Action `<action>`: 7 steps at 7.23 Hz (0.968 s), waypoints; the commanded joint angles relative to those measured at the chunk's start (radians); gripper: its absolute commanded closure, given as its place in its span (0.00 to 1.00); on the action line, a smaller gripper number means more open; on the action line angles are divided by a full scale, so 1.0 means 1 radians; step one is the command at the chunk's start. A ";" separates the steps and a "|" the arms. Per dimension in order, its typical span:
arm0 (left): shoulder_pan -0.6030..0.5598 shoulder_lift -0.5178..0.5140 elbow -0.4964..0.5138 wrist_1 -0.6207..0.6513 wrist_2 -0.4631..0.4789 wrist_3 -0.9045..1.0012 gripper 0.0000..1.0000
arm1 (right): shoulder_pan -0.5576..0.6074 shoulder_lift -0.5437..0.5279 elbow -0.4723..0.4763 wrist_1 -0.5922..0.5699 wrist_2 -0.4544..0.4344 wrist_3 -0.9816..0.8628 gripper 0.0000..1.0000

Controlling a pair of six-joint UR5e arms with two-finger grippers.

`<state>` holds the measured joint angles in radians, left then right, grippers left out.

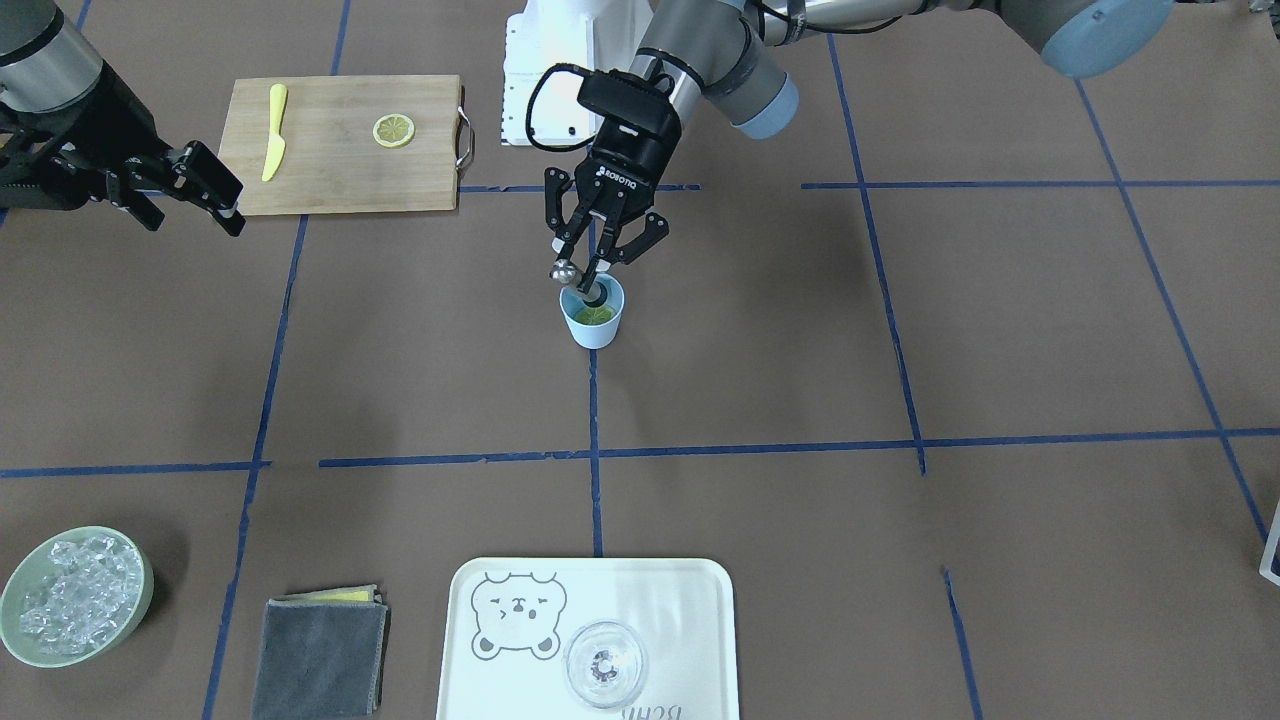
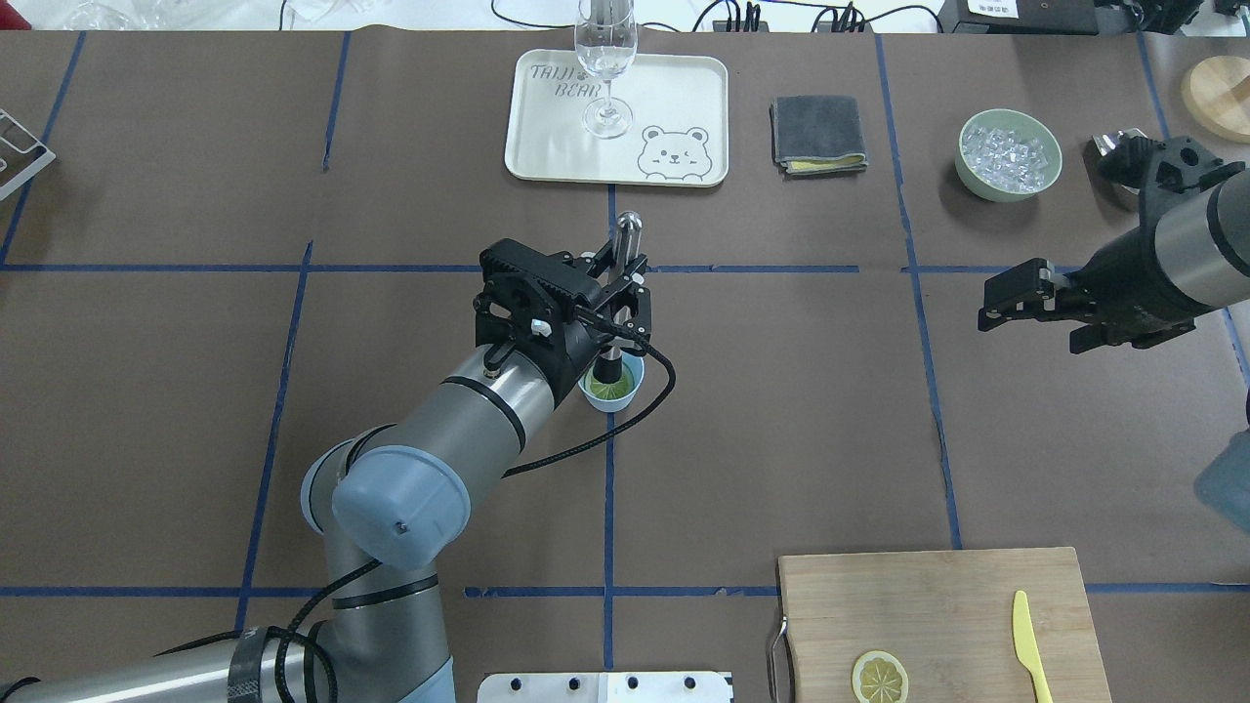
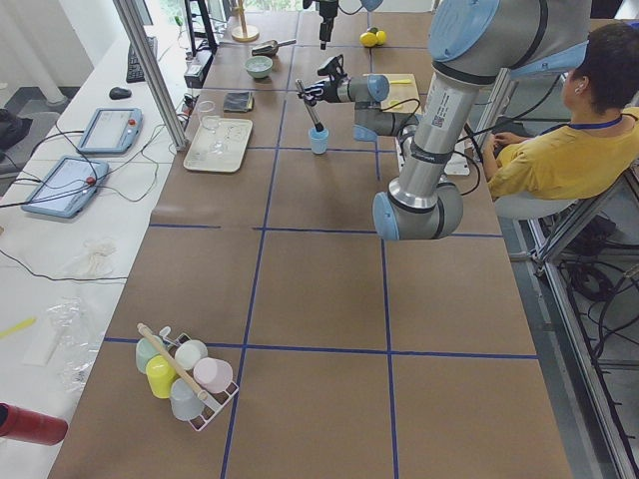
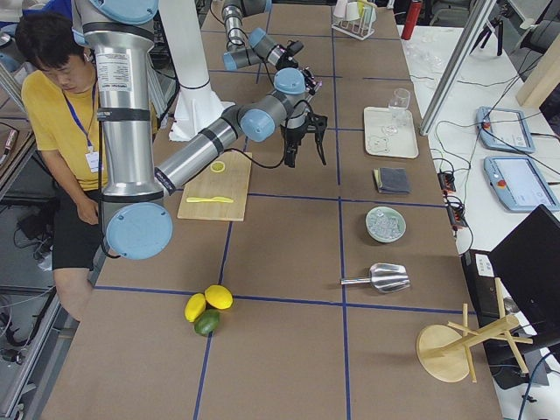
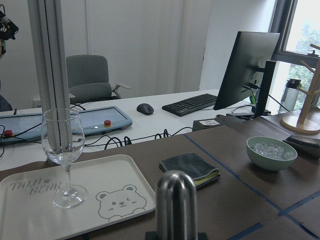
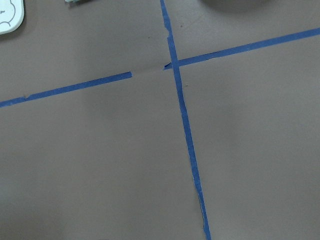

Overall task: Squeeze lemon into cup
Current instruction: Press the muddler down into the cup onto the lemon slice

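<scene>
The light-blue cup stands near the table's middle, and also shows in the overhead view. A yellow-green lemon slice lies inside it. My left gripper is above the cup, shut on a metal muddler. The muddler's black end is at the cup's mouth, above the slice. Its rounded top fills the bottom of the left wrist view. A second lemon slice lies on the wooden cutting board. My right gripper hovers open and empty beside the board.
A yellow plastic knife lies on the board. A white bear tray holds a clear wine glass. A pale green bowl of ice and a folded grey cloth sit beside the tray.
</scene>
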<state>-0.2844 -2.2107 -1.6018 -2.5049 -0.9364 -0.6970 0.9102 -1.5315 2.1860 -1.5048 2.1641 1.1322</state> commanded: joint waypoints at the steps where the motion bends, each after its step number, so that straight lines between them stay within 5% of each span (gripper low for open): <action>1: 0.004 -0.018 0.054 -0.006 -0.001 -0.013 1.00 | -0.001 0.004 -0.002 0.000 -0.001 0.003 0.00; 7: 0.008 -0.015 0.004 -0.005 -0.005 0.002 1.00 | -0.002 0.010 0.003 0.000 -0.001 0.012 0.00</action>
<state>-0.2765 -2.2255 -1.5642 -2.5108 -0.9391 -0.7005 0.9084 -1.5218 2.1889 -1.5048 2.1629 1.1431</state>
